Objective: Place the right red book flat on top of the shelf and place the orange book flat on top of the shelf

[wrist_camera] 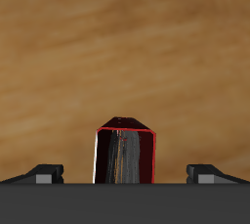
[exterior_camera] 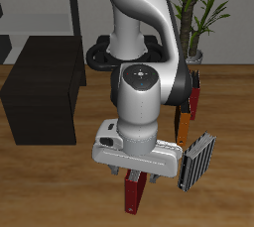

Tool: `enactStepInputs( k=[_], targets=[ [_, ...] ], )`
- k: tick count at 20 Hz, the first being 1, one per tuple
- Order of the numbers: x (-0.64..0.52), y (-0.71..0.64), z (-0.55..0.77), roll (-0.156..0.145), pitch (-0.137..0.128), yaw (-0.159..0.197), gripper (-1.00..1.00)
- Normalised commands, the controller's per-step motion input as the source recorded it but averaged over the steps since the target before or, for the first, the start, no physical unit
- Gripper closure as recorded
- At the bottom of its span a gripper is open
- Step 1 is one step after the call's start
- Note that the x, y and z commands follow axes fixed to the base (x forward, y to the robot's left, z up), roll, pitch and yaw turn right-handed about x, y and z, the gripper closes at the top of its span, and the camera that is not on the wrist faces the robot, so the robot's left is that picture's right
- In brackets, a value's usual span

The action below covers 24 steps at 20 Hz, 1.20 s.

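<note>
Exterior view, left to right. The shelf (exterior_camera: 45, 97), a low black box with a flat bare top, stands on the wooden bench (exterior_camera: 50, 186) at the left. The arm fills the centre; its gripper (exterior_camera: 136, 181) hangs low over the bench's front part, directly above an upright red book (exterior_camera: 131, 195) whose top rises between the fingers (exterior_camera: 152, 180). Behind the arm stand the orange book (exterior_camera: 185, 124) and, just behind it to the right, another red book (exterior_camera: 195, 105), both partly hidden. A black-and-white striped book (exterior_camera: 197, 162) leans just beside the gripper. Open bench lies between gripper and shelf.

Wrist view. The fingers are spread; the book (wrist_camera: 125, 153) stands midway between them, untouched, with bare wood beyond.
</note>
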Motion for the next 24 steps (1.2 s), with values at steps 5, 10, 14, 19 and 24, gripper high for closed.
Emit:
enactStepInputs(
  k=[5, 10, 14, 19, 24],
  targets=[
    [-0.01, 0.09, -0.21, 0.027, 0.036, 0.018, 1.0],
    [-0.01, -0.02, 0.02, -0.011, 0.003, 0.0, 1.0],
    [-0.06, -0.15, 0.3, -0.038, -0.03, 0.016, 1.0],
    [-0.17, -0.13, 0.44, -0.022, -0.039, -0.012, 1.0],
    [-0.41, -0.08, 0.69, -0.012, -0.027, 0.014, 1.0]
  ],
)
